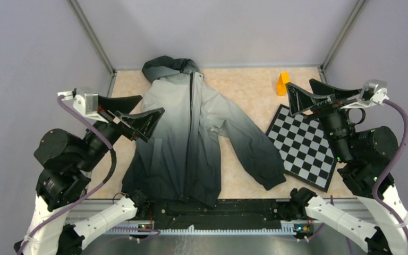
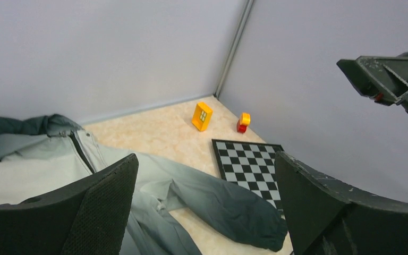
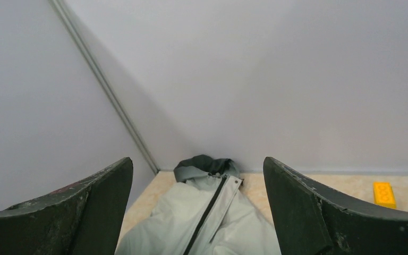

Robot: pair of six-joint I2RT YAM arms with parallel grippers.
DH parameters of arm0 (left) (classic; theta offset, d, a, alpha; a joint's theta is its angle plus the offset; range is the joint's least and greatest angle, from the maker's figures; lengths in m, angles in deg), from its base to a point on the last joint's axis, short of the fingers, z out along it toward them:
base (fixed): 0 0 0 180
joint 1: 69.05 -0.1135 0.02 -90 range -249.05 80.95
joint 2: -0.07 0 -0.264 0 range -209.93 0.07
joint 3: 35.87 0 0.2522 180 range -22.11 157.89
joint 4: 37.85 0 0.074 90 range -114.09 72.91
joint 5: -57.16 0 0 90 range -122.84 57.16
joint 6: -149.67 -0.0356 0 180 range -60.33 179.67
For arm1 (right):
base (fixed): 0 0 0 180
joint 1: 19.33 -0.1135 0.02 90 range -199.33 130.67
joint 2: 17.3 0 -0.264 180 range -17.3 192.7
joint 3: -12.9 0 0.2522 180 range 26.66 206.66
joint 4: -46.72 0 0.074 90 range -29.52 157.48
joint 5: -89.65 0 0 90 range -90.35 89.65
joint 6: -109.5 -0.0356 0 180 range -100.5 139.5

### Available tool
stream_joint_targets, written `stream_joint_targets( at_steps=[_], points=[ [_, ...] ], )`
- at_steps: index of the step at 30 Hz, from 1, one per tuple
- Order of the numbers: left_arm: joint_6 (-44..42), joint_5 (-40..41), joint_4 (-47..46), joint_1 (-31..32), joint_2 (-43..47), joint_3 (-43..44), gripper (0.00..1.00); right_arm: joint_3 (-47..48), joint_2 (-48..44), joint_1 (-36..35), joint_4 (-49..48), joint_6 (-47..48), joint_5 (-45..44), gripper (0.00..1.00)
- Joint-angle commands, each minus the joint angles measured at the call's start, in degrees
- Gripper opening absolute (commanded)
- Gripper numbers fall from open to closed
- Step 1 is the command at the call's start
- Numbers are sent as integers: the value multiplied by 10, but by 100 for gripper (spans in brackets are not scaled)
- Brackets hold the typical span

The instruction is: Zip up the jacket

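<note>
The jacket [image 1: 191, 138] lies flat on the table, front up, with its dark hood [image 1: 167, 66] at the far side and its black hem near the arm bases. Its dark zipper [image 1: 190, 122] runs down the middle. One sleeve stretches to the right. My left gripper [image 1: 152, 104] is open and empty, held above the jacket's left shoulder. My right gripper [image 1: 299, 84] is open and empty, held high to the right of the jacket. The left wrist view shows the jacket [image 2: 32, 175] and its sleeve between the open fingers [image 2: 206, 156]. The right wrist view shows hood and zipper [image 3: 207, 212] between the open fingers [image 3: 197, 159].
A chessboard [image 1: 303, 146] lies right of the jacket, its near corner by the sleeve cuff. A yellow block [image 1: 282, 83] stands at the back right, and a small red and yellow block [image 2: 243, 122] stands next to it. Grey walls close in three sides.
</note>
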Motion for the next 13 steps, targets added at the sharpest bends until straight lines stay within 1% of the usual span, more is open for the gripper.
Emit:
stream_joint_targets(
  at_steps=[1,7,11,13],
  points=[
    [-28,13,-45,2,-13,38,99,15,6,-1,54,4,-51,91],
    [-44,25,-76,2,-7,54,99,14,-18,-1,51,19,-87,93],
    [-51,33,-79,2,-10,67,99,3,-29,-1,42,26,-99,93],
    [-51,32,-81,2,-11,67,99,-1,-26,-1,43,28,-108,95]
  ],
)
